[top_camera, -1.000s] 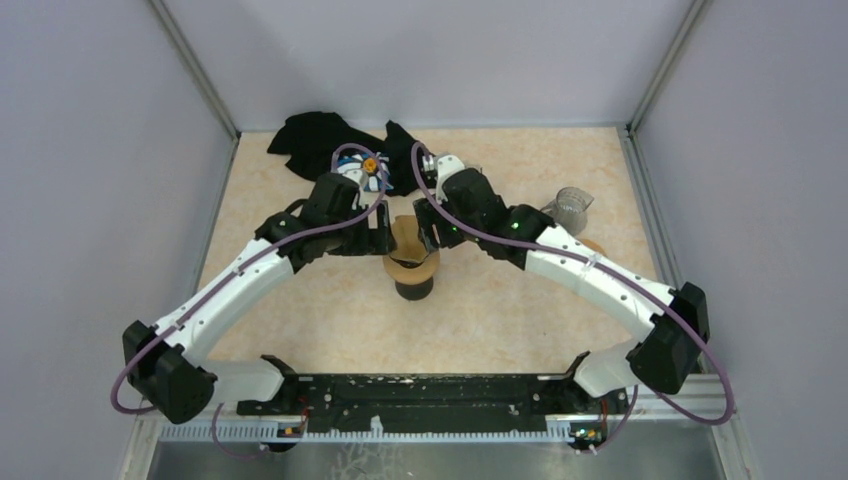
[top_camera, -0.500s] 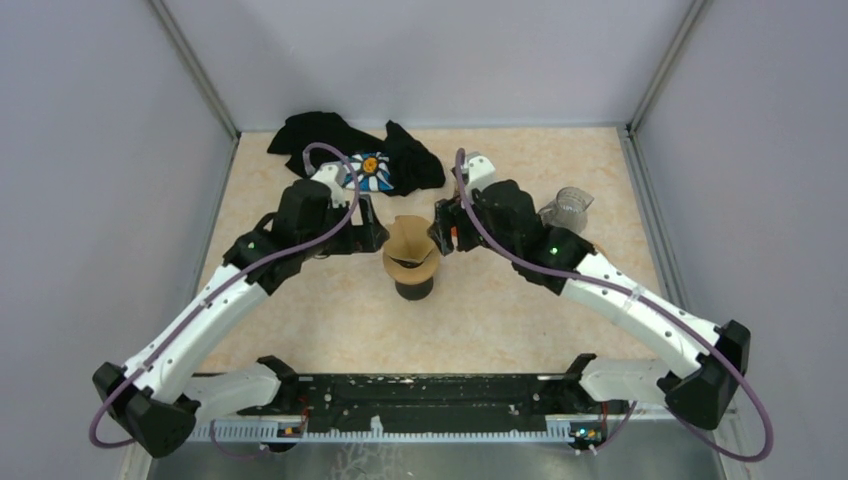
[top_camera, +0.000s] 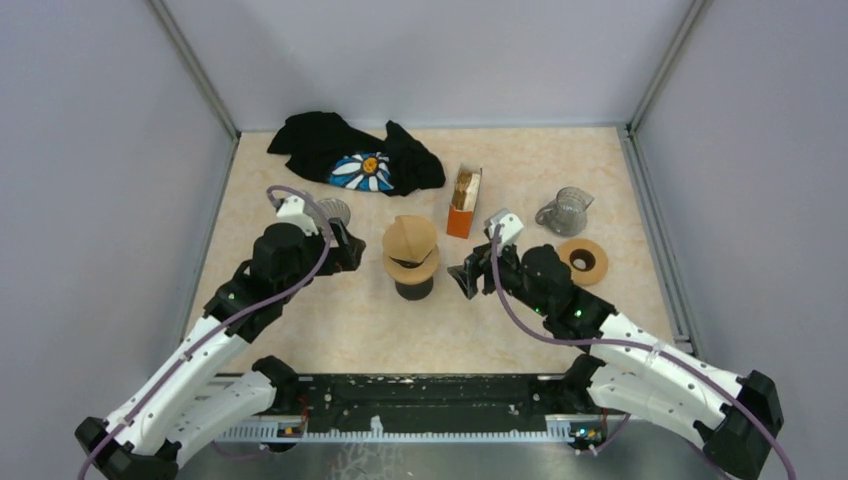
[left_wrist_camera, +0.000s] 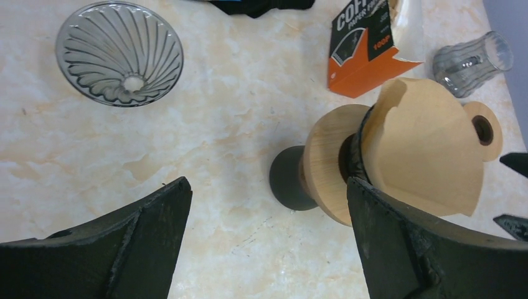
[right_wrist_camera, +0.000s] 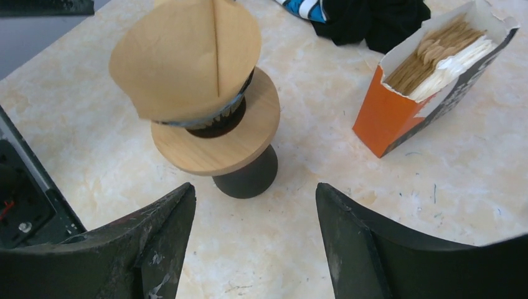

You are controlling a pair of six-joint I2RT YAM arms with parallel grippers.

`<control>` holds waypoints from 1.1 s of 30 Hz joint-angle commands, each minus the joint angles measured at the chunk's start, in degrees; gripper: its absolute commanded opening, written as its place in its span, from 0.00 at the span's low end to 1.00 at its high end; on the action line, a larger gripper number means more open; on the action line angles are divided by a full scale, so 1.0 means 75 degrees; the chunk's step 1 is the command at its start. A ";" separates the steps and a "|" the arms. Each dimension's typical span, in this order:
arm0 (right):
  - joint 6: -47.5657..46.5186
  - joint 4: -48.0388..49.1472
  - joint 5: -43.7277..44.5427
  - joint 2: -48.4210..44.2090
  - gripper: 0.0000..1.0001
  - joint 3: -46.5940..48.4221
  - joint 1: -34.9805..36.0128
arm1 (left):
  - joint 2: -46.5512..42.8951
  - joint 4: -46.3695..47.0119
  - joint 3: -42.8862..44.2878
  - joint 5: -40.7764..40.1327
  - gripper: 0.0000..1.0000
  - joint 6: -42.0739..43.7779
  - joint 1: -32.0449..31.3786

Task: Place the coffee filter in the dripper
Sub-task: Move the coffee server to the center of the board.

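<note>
A brown paper coffee filter (top_camera: 410,238) sits as an open cone in the dark-rimmed dripper with a wooden collar (top_camera: 411,266) on a black base (top_camera: 412,289). It also shows in the left wrist view (left_wrist_camera: 429,149) and the right wrist view (right_wrist_camera: 187,56). My left gripper (top_camera: 345,255) is open and empty, left of the dripper and apart from it (left_wrist_camera: 266,187). My right gripper (top_camera: 463,281) is open and empty, right of the dripper and apart from it (right_wrist_camera: 254,190).
An orange box of filters (top_camera: 462,190) stands behind the dripper. A ribbed glass dripper (left_wrist_camera: 119,53) lies at the left. A glass cup (top_camera: 568,208) and a wooden ring (top_camera: 583,260) are at the right. A black cloth (top_camera: 345,150) lies at the back.
Both grippers have drawn back from the dripper, left arm to the left, right arm to the right. The filter stays in the dripper.
</note>
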 commanded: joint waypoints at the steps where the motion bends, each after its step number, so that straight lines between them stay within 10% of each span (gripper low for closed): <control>1: -0.0693 0.2501 -0.0678 -0.0791 0.71 -0.1281 -0.0032 | -0.0356 0.0437 -0.0306 -0.0802 0.99 0.0001 0.0021; 12: -0.0956 0.6564 -0.1496 0.0281 0.71 -0.3396 -0.0010 | -0.0170 0.0464 -0.0001 -0.1966 0.99 0.0499 0.0149; 27: -0.1108 1.3306 -0.1008 0.5502 0.68 -0.3704 0.0615 | -0.0368 0.1554 -0.0187 -0.1603 0.99 0.2086 0.1374; 33: -0.1365 1.3475 -0.0616 0.6426 0.65 -0.3260 0.0899 | -0.0610 0.1533 -0.0326 -0.1759 0.99 0.2193 0.1465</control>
